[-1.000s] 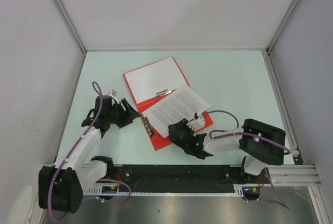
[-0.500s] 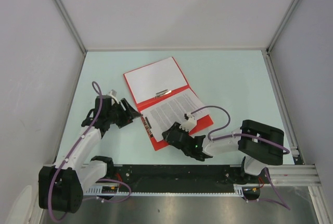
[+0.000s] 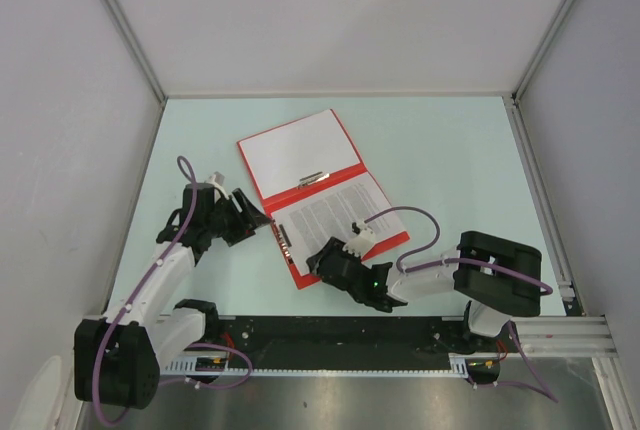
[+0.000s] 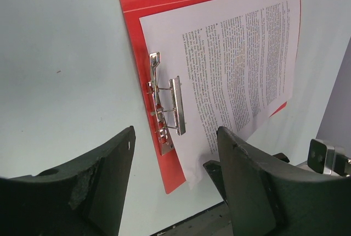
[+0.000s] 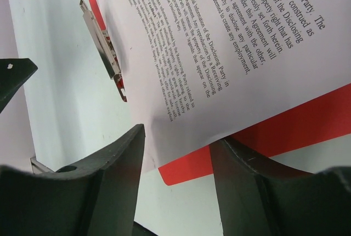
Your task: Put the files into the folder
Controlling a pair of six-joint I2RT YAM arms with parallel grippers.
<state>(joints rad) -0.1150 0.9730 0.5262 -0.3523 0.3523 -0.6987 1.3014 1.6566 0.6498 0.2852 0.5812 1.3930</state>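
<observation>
The red folder [image 3: 303, 272] lies open on the table, with a blank white sheet [image 3: 298, 152] on its far half. The files [image 3: 325, 212], printed with black text, lie on the near half beside the metal clip [image 4: 174, 107]. My right gripper [image 3: 318, 258] is at the sheet's near corner. Its jaws stand open, with that slightly lifted corner [image 5: 181, 137] between them above the red cover [image 5: 296, 121]. My left gripper [image 3: 262, 222] hovers open just left of the spine, the clip between its fingers [image 4: 109, 175] but untouched.
White walls with metal rails enclose the pale green table [image 3: 450, 150]. The right arm's purple cable [image 3: 400, 212] loops over the folder's right edge. The black base rail [image 3: 400, 335] runs along the near edge.
My right gripper moved left with the printed sheet, swinging it square onto the folder's near half, and then its jaws widened. The left arm has not moved.
</observation>
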